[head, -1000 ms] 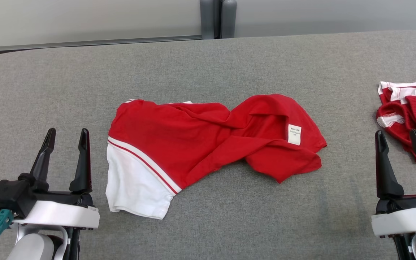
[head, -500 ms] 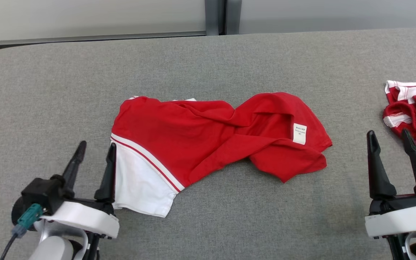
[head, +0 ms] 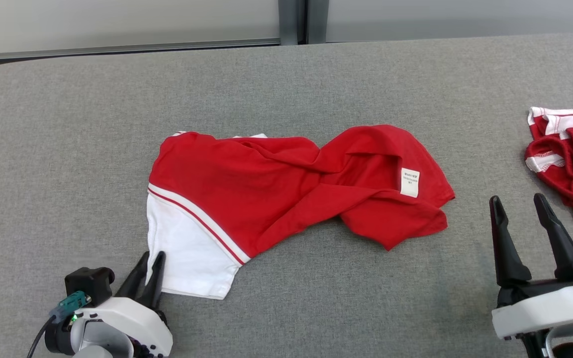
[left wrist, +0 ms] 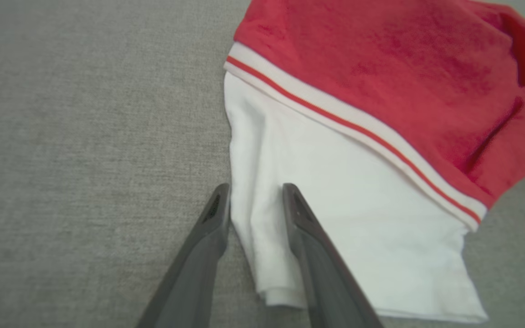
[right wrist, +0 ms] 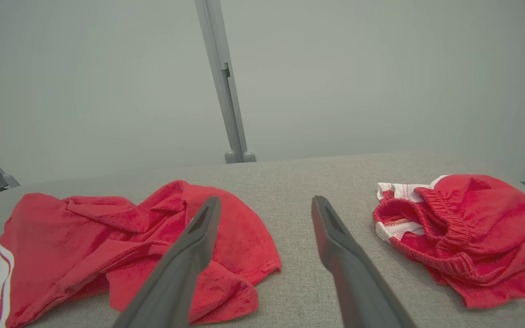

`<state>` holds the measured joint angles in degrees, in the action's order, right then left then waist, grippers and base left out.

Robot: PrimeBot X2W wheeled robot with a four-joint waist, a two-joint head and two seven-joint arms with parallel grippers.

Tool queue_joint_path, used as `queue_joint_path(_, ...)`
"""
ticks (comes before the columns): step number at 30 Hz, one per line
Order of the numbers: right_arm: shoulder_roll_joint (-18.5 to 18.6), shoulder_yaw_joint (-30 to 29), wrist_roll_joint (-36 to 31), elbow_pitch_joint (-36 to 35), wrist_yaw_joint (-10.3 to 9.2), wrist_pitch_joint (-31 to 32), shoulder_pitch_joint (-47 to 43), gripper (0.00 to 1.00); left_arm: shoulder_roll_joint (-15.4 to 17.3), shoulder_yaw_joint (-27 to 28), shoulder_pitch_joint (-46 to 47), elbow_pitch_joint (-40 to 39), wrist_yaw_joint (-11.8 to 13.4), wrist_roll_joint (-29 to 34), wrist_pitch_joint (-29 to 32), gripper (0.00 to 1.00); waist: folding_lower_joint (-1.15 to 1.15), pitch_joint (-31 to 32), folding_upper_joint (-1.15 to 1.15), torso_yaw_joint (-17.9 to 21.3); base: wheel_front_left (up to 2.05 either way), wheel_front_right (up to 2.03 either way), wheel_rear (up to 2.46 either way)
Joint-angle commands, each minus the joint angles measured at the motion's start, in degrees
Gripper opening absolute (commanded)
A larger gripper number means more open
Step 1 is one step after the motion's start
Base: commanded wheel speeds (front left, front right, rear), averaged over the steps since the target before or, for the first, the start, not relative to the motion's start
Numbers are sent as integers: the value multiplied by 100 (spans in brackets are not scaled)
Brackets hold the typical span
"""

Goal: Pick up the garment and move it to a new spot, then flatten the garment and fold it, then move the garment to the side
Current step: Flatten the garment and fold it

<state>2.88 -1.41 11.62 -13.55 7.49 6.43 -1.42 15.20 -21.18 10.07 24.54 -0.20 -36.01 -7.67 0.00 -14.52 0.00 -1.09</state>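
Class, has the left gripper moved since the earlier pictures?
Yes: the left gripper has shifted right, from beside the garment to straddling its white edge.

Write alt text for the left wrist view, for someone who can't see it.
The left gripper, jaws apart, straddles the side edge of the garment at its white panel, on a grey fabric surface. Beyond the panel, past a white band with a thin red stripe, the garment is red and rumpled.
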Motion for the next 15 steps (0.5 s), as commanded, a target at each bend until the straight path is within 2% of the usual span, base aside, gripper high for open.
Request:
queue_joint_path(1, 30, -20, 10, 59, 0, 32, -96, 100, -30, -32, 39, 102, -59, -58, 5, 0, 0, 7, 0, 19, 0, 0, 0)
queue_joint_path(8, 326, 304, 68, 425, 0, 183, -298, 100, -33, -96, 205, 308, -98, 49, -138, 0, 0, -104, 0, 84, 0, 0, 0)
queue_joint_path(15, 605, 782, 249, 1187, -1, 44, 188, 100, -77, -130, 482, 325, -154, 69, -234, 0, 0, -391, 0, -9, 0, 0, 0)
